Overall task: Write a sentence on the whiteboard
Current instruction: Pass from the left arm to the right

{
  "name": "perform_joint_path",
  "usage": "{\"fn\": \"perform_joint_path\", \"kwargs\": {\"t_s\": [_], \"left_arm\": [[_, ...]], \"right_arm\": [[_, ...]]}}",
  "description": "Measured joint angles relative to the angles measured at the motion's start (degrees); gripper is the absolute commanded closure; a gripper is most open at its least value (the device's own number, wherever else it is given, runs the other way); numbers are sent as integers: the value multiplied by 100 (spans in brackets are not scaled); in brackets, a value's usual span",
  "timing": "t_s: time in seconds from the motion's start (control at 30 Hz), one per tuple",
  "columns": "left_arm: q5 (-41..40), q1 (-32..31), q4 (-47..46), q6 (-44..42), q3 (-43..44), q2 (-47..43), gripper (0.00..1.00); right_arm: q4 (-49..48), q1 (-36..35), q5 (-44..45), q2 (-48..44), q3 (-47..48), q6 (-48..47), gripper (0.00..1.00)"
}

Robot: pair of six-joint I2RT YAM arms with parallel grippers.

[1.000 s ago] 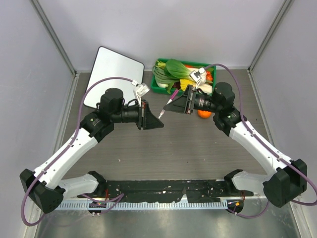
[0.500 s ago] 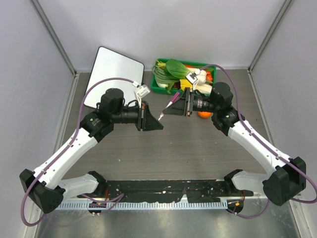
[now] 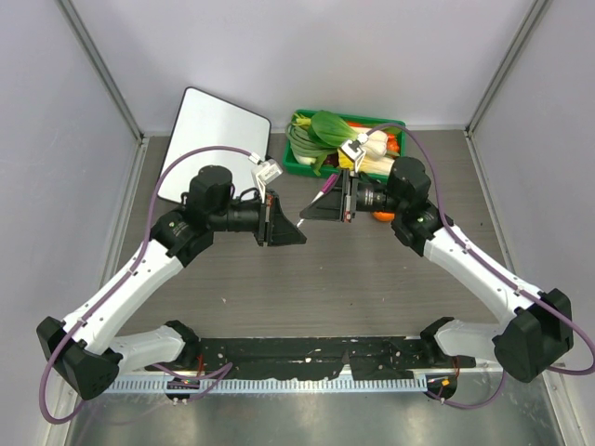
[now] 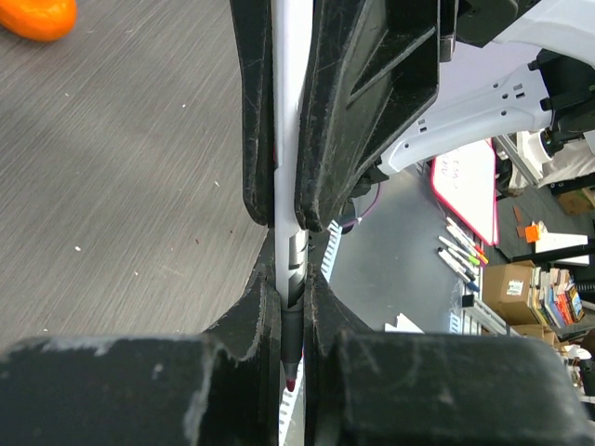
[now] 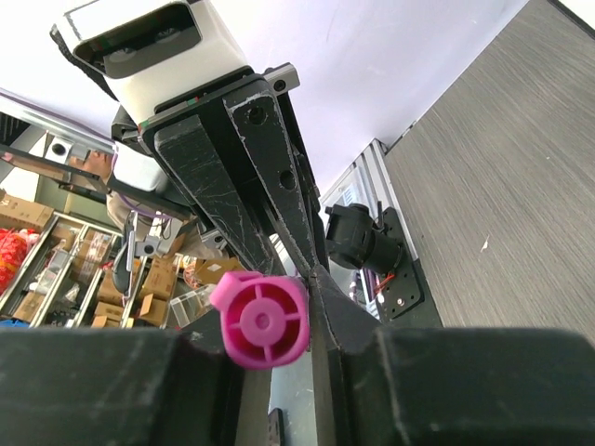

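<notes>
The whiteboard (image 3: 214, 144) lies at the back left of the table, its face plain white from here; the sentence is out of view. Above the middle of the table, the two arms meet over a marker (image 3: 316, 193). My left gripper (image 3: 296, 232) (image 4: 290, 279) is shut on its grey-white barrel (image 4: 286, 121), with the red tip (image 4: 291, 381) pointing back at the left wrist camera. My right gripper (image 3: 318, 209) (image 5: 279, 307) is shut on the same marker from the other side. The marker's pink end (image 5: 260, 321) sticks out past the right fingers.
A green crate (image 3: 302, 160) of vegetables stands at the back centre, right behind the right gripper. An orange (image 3: 381, 215) (image 4: 37, 17) lies on the table under the right wrist. A black mat (image 3: 307, 358) runs along the near edge between the arm bases.
The right gripper has moved left towards the left gripper and its jaws have gone from wide open to shut on the marker. The left arm has not moved.
</notes>
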State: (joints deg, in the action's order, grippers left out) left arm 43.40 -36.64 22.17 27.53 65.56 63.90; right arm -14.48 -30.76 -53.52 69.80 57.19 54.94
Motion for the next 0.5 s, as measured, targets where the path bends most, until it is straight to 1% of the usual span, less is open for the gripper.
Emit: {"fn": "perform_joint_path", "kwargs": {"t_s": [0.03,0.13,0.2,0.27,0.3,0.5], "left_arm": [[0,0,2,-2,0,0,100],[0,0,2,0,0,-7,100],[0,0,22,0,0,-15,100],[-2,0,57,-4,0,-33,100],[-4,0,79,-11,0,-44,100],[-13,0,105,-59,0,-76,100]], "right_arm": [[-37,0,0,0,-11,26,80],[-98,0,2,0,-28,59,81],[-118,0,2,0,-42,66,85],[-138,0,-7,0,-52,74,93],[-140,-2,-9,0,-55,72,99],[-179,-13,-39,-2,-63,70,99]]}}
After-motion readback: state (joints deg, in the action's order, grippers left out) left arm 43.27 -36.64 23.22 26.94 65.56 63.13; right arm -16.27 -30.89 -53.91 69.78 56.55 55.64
